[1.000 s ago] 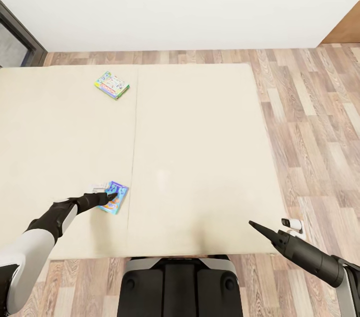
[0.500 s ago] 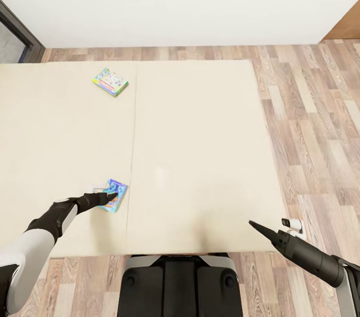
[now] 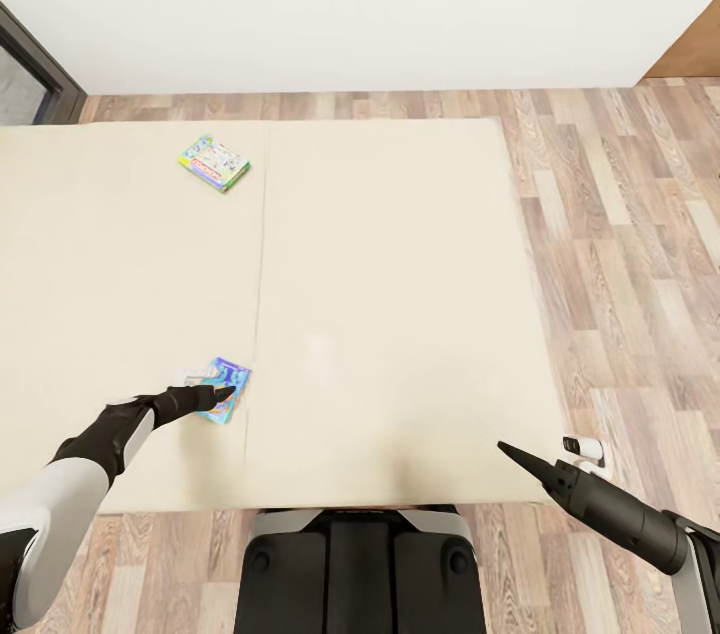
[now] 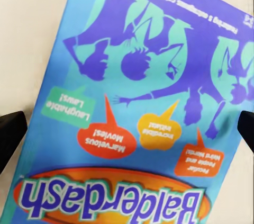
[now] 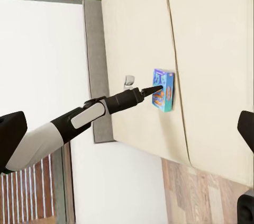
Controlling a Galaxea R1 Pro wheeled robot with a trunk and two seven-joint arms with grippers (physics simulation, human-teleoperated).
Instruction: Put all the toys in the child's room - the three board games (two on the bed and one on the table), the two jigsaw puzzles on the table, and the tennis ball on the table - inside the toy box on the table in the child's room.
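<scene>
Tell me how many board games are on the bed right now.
2. One board game lies flat near the bed's far left side; the other lies at the near edge, under the left end effector. None looks hidden.

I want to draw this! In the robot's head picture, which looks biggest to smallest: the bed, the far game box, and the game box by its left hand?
1. bed, by far.
2 and 3. far game box and near game box: alike; the left gripper covers part of the near one, so no ranking.

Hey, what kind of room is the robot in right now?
Probably a bedroom: a wide cream bed on wood-plank floor, with two board games on it, the Balderdash box and a second box.
</scene>
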